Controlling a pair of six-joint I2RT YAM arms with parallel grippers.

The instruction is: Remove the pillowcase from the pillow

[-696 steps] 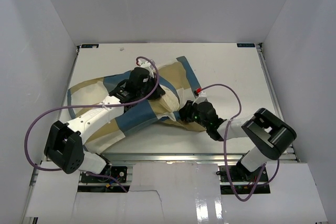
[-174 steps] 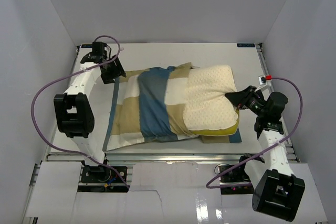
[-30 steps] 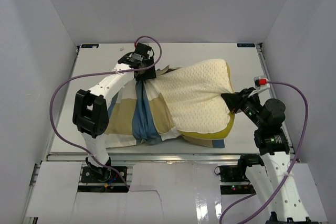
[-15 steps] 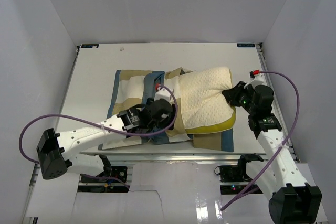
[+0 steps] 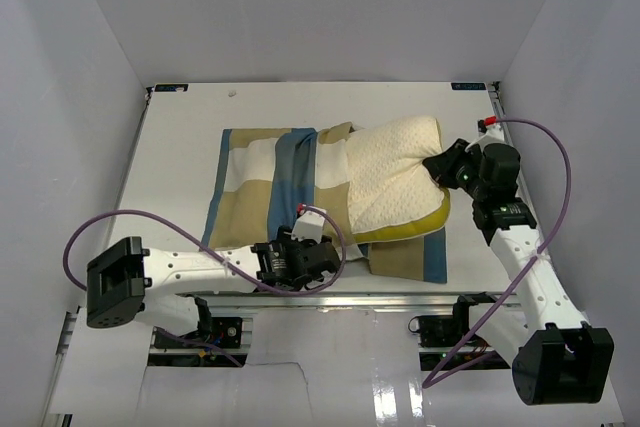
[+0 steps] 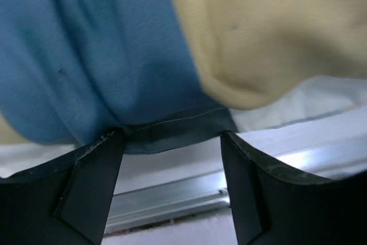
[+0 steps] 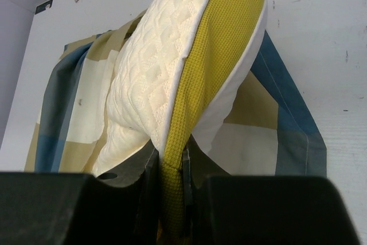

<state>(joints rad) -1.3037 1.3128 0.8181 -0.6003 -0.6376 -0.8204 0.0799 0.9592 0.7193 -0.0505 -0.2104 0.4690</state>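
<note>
two grippers: right gripper (image 7: 170,162) clamps the yellow edge of the thick cream-white dotted pillow (image 5: 395,172), half out at right; left gripper (image 6: 171,136), parted and empty, meets the near hem of the checked tan-blue cloth pillowcase (image 5: 250,172).

Top external: high above and behind the arm bases, facing down and forward; far enough to take in the whole worktop (image 5: 180,137), both arms and the side walls.
Left wrist: low at the worktop's near edge, very close, looking out through the left gripper (image 6: 172,136) at the pillowcase (image 6: 103,55) hem.
Right wrist: low and near, looking from the right side across the worktop toward its far left corner, past the right gripper (image 7: 169,162) along the pillow (image 7: 172,67).
Shared: the pillowcase shows in all three views; the pillow only in the top and right wrist views.
</note>
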